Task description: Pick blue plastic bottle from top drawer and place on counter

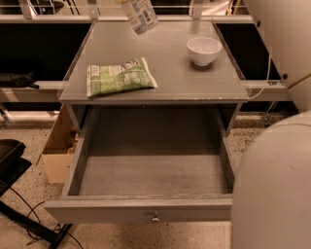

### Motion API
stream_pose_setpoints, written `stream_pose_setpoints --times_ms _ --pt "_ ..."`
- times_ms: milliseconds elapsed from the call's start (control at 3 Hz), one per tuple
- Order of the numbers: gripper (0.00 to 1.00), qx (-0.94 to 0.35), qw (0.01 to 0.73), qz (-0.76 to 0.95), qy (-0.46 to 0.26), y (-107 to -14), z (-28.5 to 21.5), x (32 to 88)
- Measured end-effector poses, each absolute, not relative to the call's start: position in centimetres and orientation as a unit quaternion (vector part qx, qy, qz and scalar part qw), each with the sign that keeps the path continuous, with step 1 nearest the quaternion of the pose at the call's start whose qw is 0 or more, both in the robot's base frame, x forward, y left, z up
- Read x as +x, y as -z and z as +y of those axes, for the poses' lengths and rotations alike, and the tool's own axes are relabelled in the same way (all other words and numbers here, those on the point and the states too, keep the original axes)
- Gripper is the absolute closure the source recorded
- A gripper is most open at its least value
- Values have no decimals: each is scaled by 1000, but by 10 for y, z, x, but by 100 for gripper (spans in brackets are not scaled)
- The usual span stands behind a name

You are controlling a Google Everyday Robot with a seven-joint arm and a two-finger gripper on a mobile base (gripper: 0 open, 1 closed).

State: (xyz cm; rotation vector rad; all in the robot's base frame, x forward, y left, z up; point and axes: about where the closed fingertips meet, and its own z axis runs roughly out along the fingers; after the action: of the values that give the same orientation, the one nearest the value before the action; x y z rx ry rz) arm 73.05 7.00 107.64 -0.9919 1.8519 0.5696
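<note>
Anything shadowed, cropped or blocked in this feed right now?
Camera view: the top drawer is shadowed at its back under the counter; the robot's pale body blocks the lower right; the blue plastic bottle is cropped at the top edge, the gripper out of frame above.

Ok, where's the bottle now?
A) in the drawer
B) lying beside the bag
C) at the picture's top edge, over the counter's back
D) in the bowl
C: the bottle shows tilted at the top edge over the counter, none in the drawer; the gripper is out of view.
</note>
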Motion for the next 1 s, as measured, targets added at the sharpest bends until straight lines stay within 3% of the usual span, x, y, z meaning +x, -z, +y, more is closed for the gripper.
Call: stream_pose_setpoints --times_ms 667,1000 --pt "100 -315 581 692 -290 -1065 83 835" --pt "100 -317 579 693 -290 -1065 84 834"
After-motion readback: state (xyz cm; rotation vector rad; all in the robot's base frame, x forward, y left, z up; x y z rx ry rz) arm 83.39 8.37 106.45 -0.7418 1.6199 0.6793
